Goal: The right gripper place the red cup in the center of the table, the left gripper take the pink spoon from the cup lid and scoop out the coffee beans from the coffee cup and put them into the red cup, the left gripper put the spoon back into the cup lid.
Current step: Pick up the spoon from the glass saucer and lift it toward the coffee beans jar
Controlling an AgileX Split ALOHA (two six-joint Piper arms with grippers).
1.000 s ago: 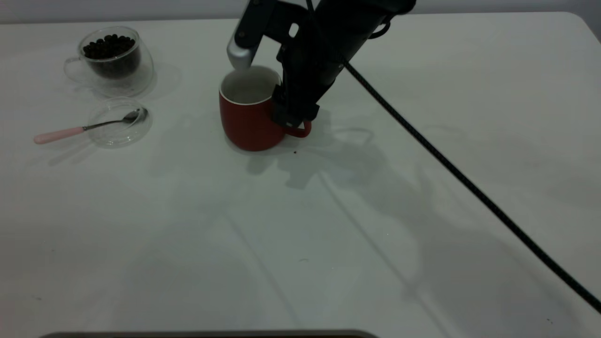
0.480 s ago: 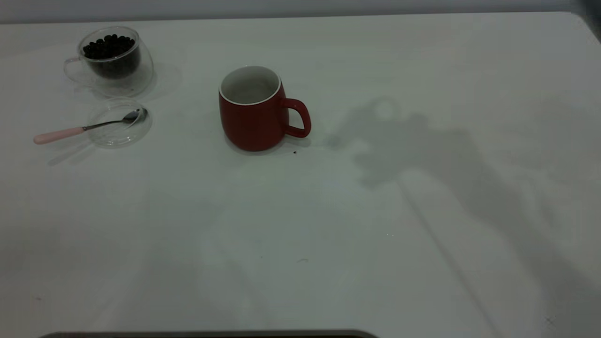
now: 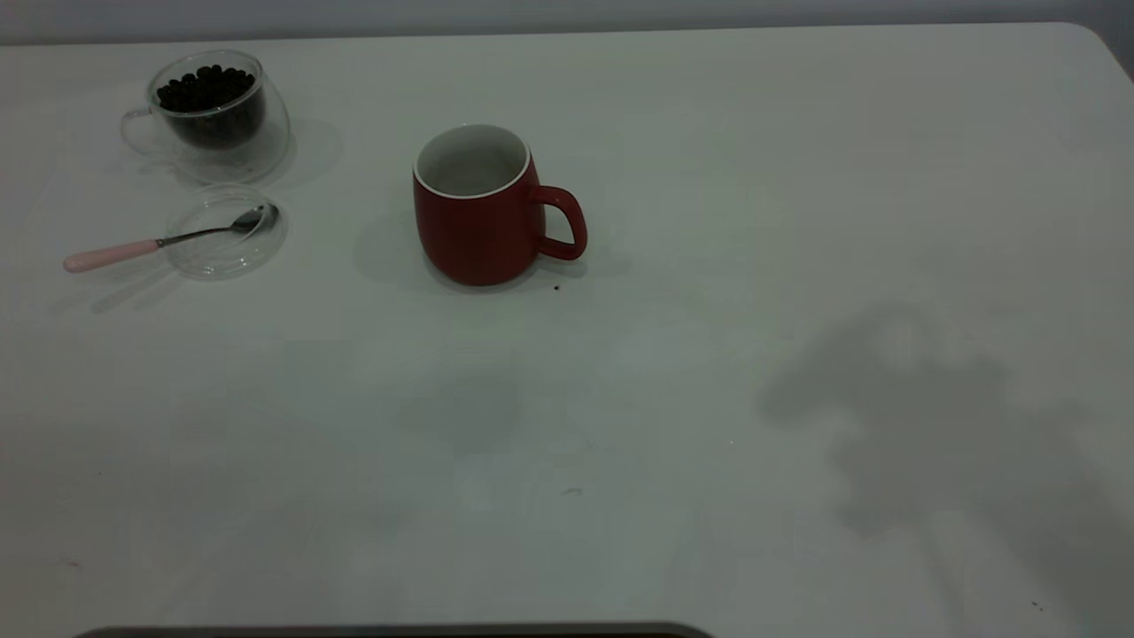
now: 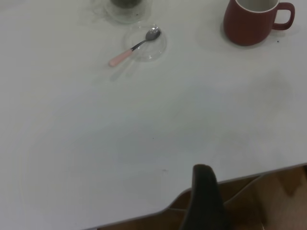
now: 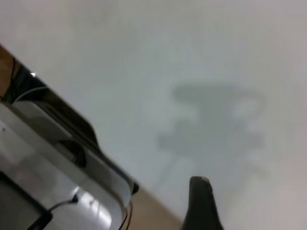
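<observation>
My left gripper [image 4: 205,201]: aperture unclear, holds nothing visible. Risk: pink spoon [image 3: 159,241] upper left slips, tips cup lid [image 3: 226,232].

On the worktop [image 3: 709,399]: one red cup [image 3: 478,221], one coffee cup [image 3: 217,115] holding many coffee beans [image 3: 205,87], one cup lid [image 3: 226,232], and one pink spoon [image 3: 168,237].
</observation>
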